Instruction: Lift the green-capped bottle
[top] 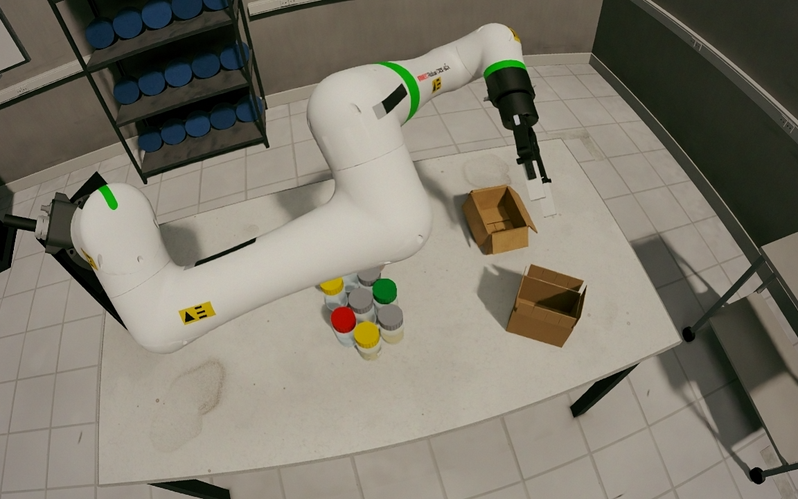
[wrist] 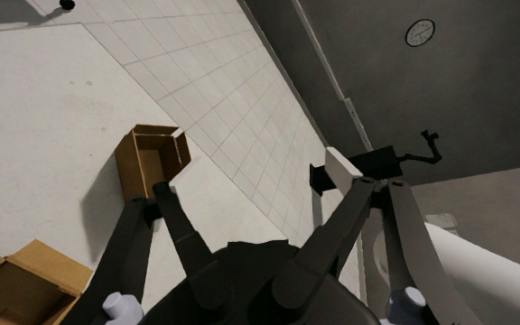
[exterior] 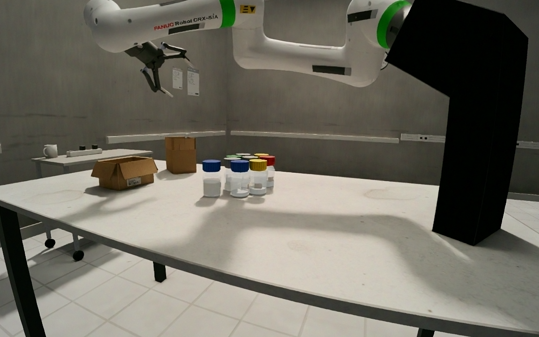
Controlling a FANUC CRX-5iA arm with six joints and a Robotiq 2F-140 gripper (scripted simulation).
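The bottle with the green cap point(top: 384, 291) point(exterior: 233, 156) stands upright on the white table point(top: 265, 403) point(exterior: 305, 234) in a tight cluster of bottles. Its neighbours have grey caps point(top: 360, 299), a red cap point(top: 343, 318) point(exterior: 268, 159) and yellow caps point(top: 366, 333) point(exterior: 257, 164). In the exterior view, two blue-capped bottles point(exterior: 211, 165) stand in front and hide most of it. My gripper point(top: 543, 197) point(exterior: 178, 78) point(wrist: 263, 162) is wide open and empty. It hangs high above the far end of the table, well away from the cluster. The wrist view does not show the bottles.
An open cardboard box point(top: 498, 217) point(exterior: 124, 172) point(wrist: 152, 158) lies near the gripper's side of the table. A second box point(top: 547, 303) point(exterior: 180, 155) point(wrist: 16, 280) stands right of the cluster. The arm's black pedestal point(exterior: 481, 125) is at the other end. A side table point(exterior: 91, 157) stands beyond.
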